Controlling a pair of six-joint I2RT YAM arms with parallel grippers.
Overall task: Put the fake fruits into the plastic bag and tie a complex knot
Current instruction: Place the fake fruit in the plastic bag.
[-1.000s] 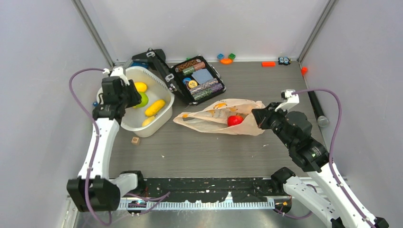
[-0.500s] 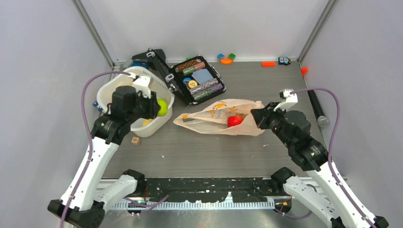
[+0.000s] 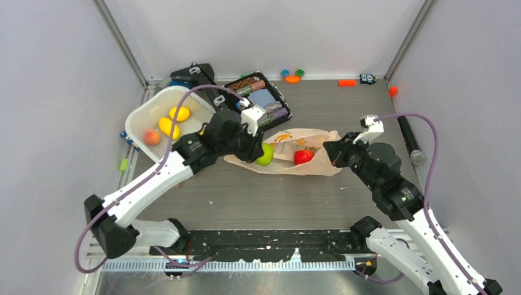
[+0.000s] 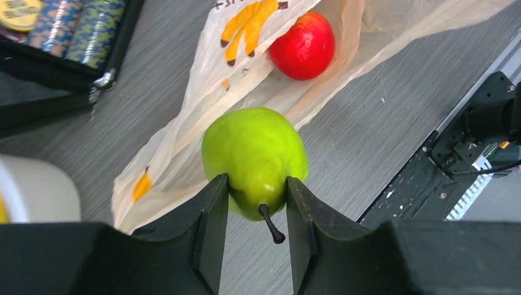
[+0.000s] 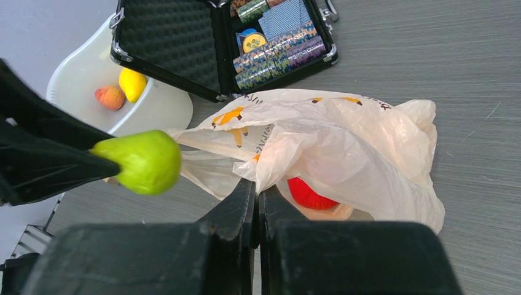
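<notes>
My left gripper (image 4: 257, 184) is shut on the green pear (image 4: 255, 160), pinching its stem end. In the top view it holds the pear (image 3: 265, 153) at the left mouth of the plastic bag (image 3: 289, 144), well above the table. The bag (image 5: 362, 141) lies crumpled with a red apple (image 5: 310, 195) inside. My right gripper (image 5: 258, 184) is shut on a fold of the bag's edge near the apple (image 3: 302, 156). Several yellow fruits (image 3: 180, 113) and a small orange one (image 3: 151, 137) sit in the white tub (image 3: 138, 114).
An open black case (image 3: 258, 101) of poker chips lies behind the bag. Small toy blocks (image 3: 293, 75) and an orange piece (image 3: 347, 82) line the back wall. A black cylinder (image 3: 408, 141) lies at the right, a green block (image 3: 123, 165) left of the tub.
My left arm has lifted the green pear out of the tub and swung right to the bag's mouth. The right arm has stayed in place, still pinching the bag.
</notes>
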